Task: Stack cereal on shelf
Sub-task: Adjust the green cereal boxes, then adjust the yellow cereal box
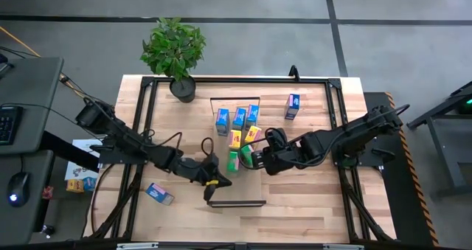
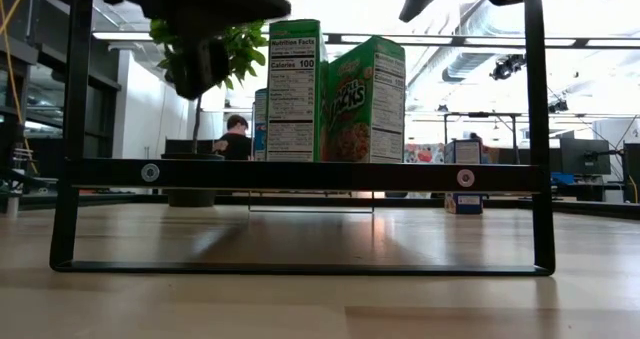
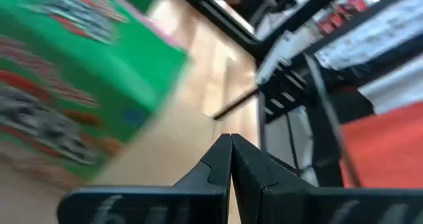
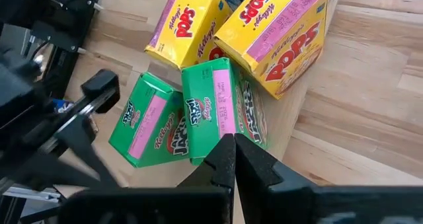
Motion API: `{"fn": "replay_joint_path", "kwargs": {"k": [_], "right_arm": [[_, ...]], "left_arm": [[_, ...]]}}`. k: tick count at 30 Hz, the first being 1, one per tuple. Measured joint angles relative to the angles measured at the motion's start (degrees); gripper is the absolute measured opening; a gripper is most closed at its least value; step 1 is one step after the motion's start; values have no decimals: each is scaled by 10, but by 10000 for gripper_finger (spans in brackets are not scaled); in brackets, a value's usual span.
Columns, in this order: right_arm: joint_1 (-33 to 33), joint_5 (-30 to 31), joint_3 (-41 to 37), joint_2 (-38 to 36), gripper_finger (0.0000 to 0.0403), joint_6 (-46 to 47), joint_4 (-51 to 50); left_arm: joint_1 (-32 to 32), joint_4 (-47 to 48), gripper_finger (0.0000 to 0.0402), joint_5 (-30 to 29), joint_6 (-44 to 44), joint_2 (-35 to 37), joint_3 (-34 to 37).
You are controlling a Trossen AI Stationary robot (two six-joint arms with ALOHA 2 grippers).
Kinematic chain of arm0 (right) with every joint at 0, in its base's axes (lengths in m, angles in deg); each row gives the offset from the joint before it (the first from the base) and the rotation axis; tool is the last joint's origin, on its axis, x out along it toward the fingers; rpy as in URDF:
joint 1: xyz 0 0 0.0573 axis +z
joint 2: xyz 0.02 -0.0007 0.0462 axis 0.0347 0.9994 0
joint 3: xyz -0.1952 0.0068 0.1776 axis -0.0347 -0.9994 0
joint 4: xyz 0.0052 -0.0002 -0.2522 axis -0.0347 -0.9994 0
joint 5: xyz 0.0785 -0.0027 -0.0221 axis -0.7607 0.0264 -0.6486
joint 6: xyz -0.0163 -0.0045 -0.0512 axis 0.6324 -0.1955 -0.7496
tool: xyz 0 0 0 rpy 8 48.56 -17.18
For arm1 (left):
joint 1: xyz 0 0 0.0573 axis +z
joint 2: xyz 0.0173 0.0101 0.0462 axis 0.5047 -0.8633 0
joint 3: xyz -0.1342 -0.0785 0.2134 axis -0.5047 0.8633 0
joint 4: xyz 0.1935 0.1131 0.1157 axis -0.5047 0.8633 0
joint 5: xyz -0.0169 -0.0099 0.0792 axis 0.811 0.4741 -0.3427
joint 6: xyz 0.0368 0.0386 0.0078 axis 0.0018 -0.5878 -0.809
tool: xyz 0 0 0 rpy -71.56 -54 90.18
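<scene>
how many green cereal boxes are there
2, side by side on the shelf: one green box nearer the left arm, the other green box by the right jaws. More may be hidden.

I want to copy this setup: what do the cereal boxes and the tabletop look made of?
Green cereal boxes: likely thin printed cardboard, slightly glossy, with folded edges and nutrition panels. Tabletop: seemingly light wood planks, smooth satin finish, with visible grain and seams.
</scene>
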Motion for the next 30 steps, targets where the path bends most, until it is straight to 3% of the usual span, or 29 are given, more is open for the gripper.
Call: {"fn": "replay_joint_path", "kwargs": {"k": [18,24,30], "right_arm": [[-10,8,0,0,0,17,-11],[-46,12,0,0,0,27,-87],[-102,-42,0,0,0,-101,-122]], "left_arm": [[62,17,0,-7,-6,0,0],[71,16,0,52,-32,9,0],[83,57,0,66,-80,59,1]]}}
